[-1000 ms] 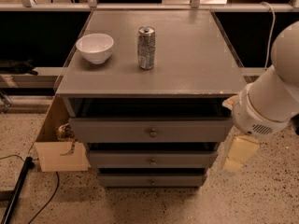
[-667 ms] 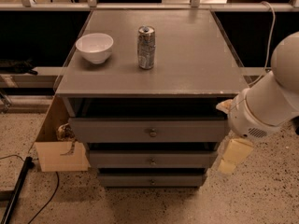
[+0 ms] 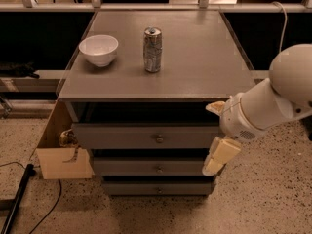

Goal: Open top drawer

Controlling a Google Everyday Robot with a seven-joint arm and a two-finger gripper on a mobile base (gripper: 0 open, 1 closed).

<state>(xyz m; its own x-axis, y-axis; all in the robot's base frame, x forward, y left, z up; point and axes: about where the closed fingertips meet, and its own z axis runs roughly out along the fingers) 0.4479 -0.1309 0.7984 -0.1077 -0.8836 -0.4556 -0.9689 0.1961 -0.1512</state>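
The top drawer is the widest grey front, just under the table top, with a small round brass knob at its centre. A dark gap shows above it. Two narrower grey drawer fronts with like knobs sit below it. My gripper hangs on the white arm at the cabinet's right front corner. It is level with the top and middle drawers and to the right of the top knob. It holds nothing that I can see.
On the grey table top stand a white bowl and a silver can. A cardboard box leans against the cabinet's left side. A black cable lies on the speckled floor at the left.
My arm and gripper have moved left, closer to the cabinet's right front corner. The drawers, bowl and can have not moved.
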